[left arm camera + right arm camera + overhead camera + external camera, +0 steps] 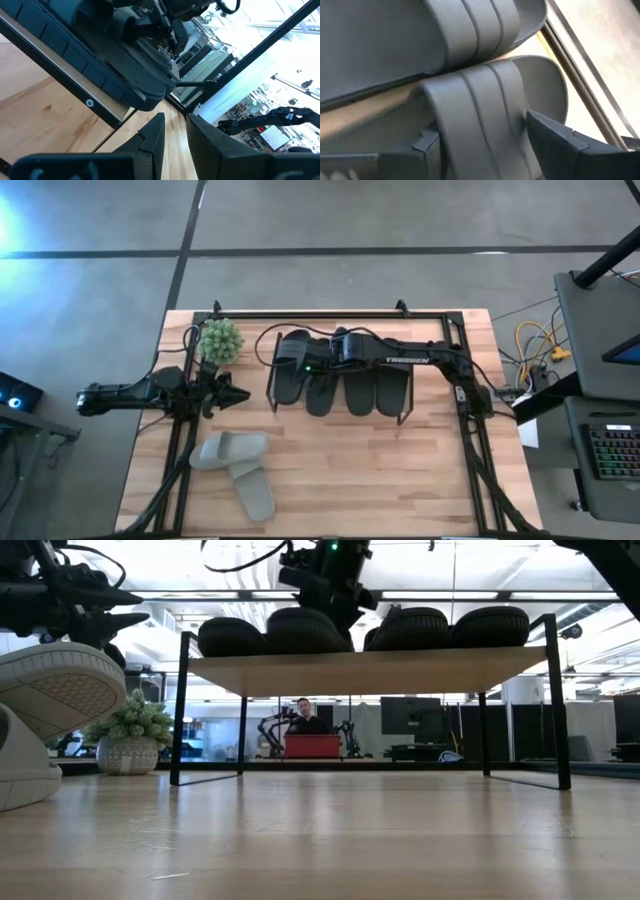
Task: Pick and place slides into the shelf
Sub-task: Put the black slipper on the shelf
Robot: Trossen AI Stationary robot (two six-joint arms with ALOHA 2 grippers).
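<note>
Wooden table (330, 470): carries the shelf, two loose sandals and a potted plant (220, 338).

Shelf (405, 412): stands at the back middle of the table. Four black sandals (360, 390) lie side by side on its board. The leftmost (289, 358) sits slightly askew, and the second (322, 392) overhangs the front edge more than its neighbours.

Pale sandals (240, 468): two, overlapping each other on the table front left, well apart from the shelf and not yet placed.

Right arm: stretched from the right rail across the shelf top. The right gripper (485, 135) sits down over the second black sandal, a finger on either side of its strap. Whether it grips or has let go, I cannot tell.

Left arm: raised and level at the table's left edge, beside the plant. The left gripper (172, 132) points toward the shelf, fingers parted a little, holding nothing.

Judgement on the step in hand: seat this sandal square and fully on the board before parting the fingers, then lift straight up so that the strap does not snag and drag the neighbours.
</note>
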